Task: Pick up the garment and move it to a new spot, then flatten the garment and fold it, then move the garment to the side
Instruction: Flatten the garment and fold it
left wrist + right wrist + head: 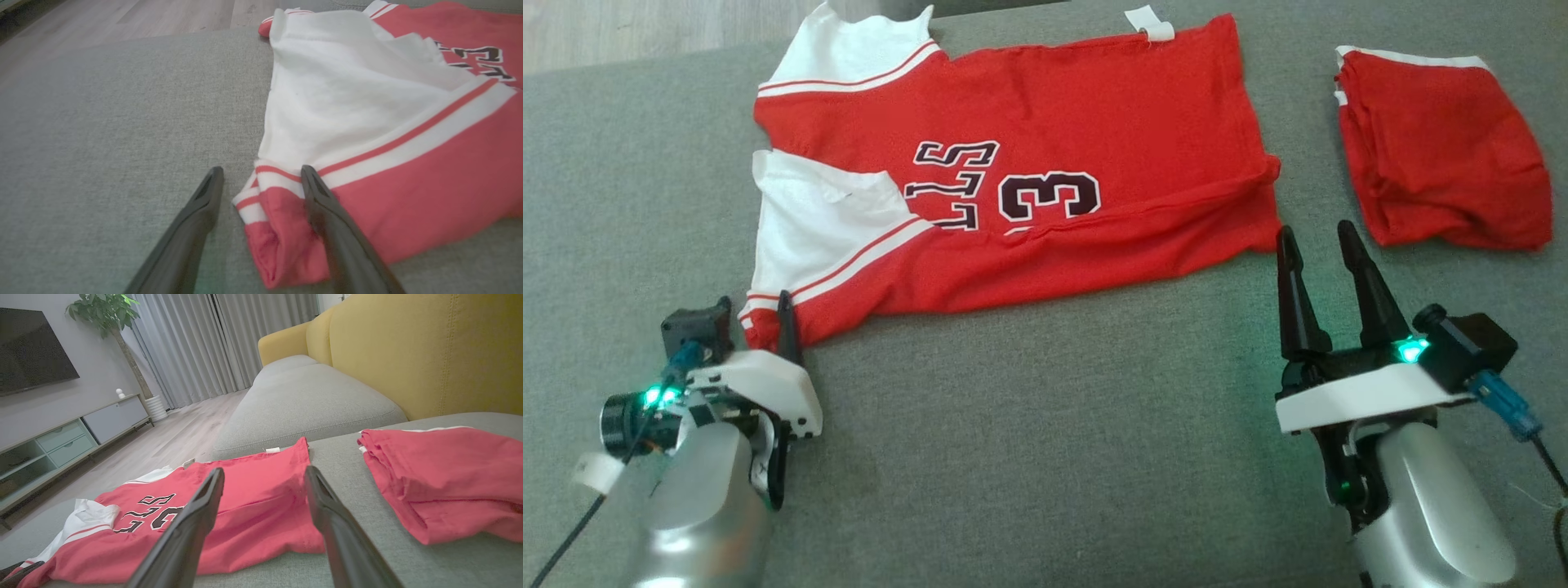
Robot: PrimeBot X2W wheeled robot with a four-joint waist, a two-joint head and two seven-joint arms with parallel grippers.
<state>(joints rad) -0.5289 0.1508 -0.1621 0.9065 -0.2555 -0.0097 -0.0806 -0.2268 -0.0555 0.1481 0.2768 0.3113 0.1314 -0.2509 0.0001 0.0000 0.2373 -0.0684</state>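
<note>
**Jersey lies limp and light: take it by the corners**

Jersey [1029, 163], red with white sleeves, lies spread on the grey sofa cushion [1045, 425], just left of the folded red shorts [1445, 155] and not touching them. It is thin knit cloth, so it should weigh next to nothing, sag wherever it is unsupported and wrinkle easily. A one-point grip would likely bunch it.

The left pincer [261, 173] is at the end farthest from the shorts. Its fingers are spread and straddle the striped sleeve cuff [265, 204], one on bare cushion and one over the red fabric, not yet pinching it.

The right pincer [1316, 231] is also spread and empty, just off the hem corner [1262, 220] nearest the shorts. That corner and the cuff look like the sensible holds. The doubled hems there should resist slipping better than a single layer.
</note>
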